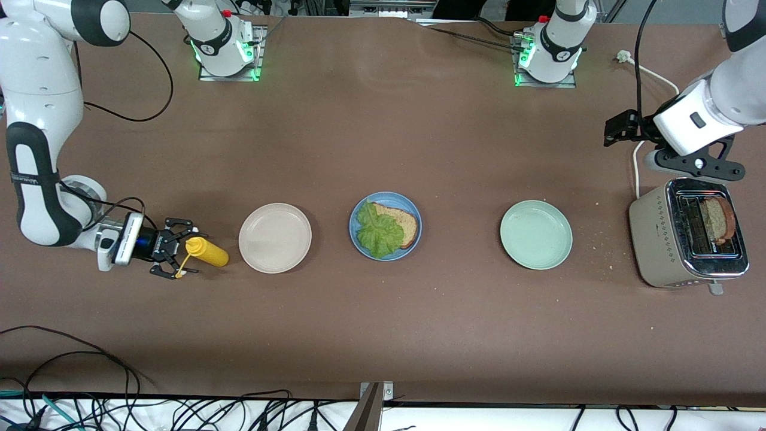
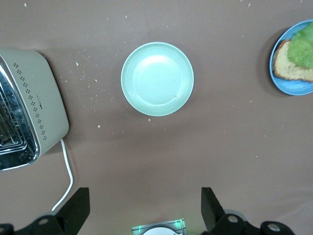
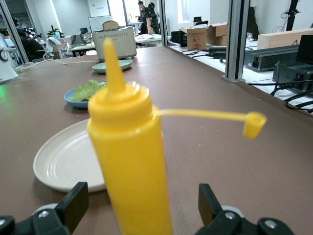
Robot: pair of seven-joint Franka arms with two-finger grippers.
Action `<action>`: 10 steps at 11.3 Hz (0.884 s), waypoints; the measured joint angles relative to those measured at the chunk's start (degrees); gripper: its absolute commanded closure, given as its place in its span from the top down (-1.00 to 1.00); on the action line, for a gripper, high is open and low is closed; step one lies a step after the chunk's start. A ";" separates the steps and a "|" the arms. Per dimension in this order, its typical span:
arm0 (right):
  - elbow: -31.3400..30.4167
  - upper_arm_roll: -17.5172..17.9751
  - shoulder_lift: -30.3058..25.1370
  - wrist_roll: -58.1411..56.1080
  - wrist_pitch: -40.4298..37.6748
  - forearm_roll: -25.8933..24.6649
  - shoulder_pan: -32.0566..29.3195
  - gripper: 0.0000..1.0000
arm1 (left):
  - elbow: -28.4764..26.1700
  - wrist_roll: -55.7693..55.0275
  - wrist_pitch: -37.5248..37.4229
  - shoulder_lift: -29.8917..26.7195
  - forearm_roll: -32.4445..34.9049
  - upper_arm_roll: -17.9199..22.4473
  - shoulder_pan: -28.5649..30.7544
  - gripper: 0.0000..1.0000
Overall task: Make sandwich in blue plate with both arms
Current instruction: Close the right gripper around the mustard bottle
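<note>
Blue plate [image 1: 385, 225] sits mid-worktop, in a row of three plates, somewhat nearer the camera-side edge than the edge where the arm bases stand. On it: one bread slice [image 1: 402, 222] with brown crust, lying flat, and a ruffled lettuce leaf [image 1: 377, 230] over the part of it toward the right arm's end. No second slice on top; sandwich only part built.

Cream-white plate [image 1: 274, 237] beside it toward the right arm's end, bare. Pale green plate [image 1: 535, 234] beside it toward the left arm's end, bare, crumbs scattered on the worktop around it.

Toaster [image 1: 658, 239] near the worktop's edge at the left arm's end; a bread slice [image 1: 718, 219] stands upright in one slot. White cord [image 1: 636, 167] runs from it toward the bases' edge.

Yellow squeeze bottle [image 1: 206, 251] stands just beside the cream-white plate, toward the right arm's end, cap off and hanging on its strap.

Right pincer [image 1: 170, 251] low at the worktop, fingers spread wide either side of the bottle; not clamped on it, as the right wrist view shows gaps at both fingers [image 3: 73, 203].

Left pincer [image 1: 622, 129] up in the air by the toaster, over the cord, fingers [image 2: 78, 208] wide apart, holding nothing
</note>
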 measured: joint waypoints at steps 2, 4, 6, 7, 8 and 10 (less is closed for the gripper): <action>0.00 0.00 2.26 -3.66 0.00 0.63 -0.10 1.00 | 0.58 -0.01 -0.31 0.05 -0.03 0.01 0.28 1.00; 0.02 0.00 3.69 -5.24 -0.01 0.97 -0.18 1.00 | 0.68 -0.01 -1.14 0.02 -0.03 0.03 0.35 1.00; 0.03 0.01 4.53 -5.94 0.00 1.48 -0.13 0.95 | 0.93 -0.01 -3.40 -0.07 -0.06 0.03 0.34 1.00; 0.03 0.06 4.70 -6.17 0.06 1.62 0.02 0.58 | 1.11 -0.01 -4.56 -0.13 -0.18 -0.02 0.34 1.00; 0.04 0.10 4.71 -6.22 0.26 1.85 0.30 -0.03 | 1.35 -0.01 -5.77 -0.25 -0.25 -0.11 0.33 1.00; 0.07 0.15 4.71 -6.25 1.05 2.05 0.89 -0.62 | 1.51 -0.01 -6.27 -1.32 -0.27 -0.11 0.32 1.00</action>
